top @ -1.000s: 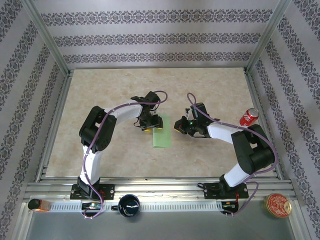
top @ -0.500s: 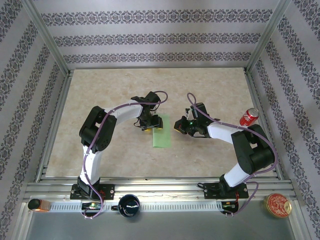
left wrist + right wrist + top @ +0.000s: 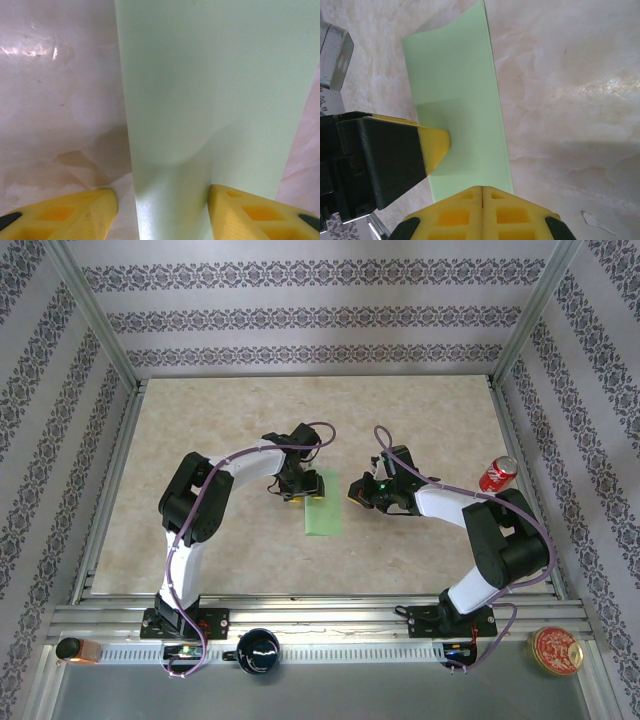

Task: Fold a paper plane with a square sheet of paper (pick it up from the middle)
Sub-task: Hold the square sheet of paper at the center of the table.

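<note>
Straddling the far part of the paper sheet's left edge, the left claw (image 3: 160,215) has its jaws apart, one yellow fingertip (image 3: 75,212) on each side. The fingers are cut off by the wrist picture's lower edge, so contact with the sheet is not readable. Sheet: thin, plain light green, matte, a narrow rectangle. It lies mid-table (image 3: 200,420) between the two claws, long axis running near to far. One short end bows upward in the right wrist picture. Right claw (image 3: 482,200): yellow jaws pressed together at the strip's right edge; whether any paper is pinched is hidden. Table surface beige, marbled, glossy. Red can (image 3: 497,473) well right, near the rail
</note>
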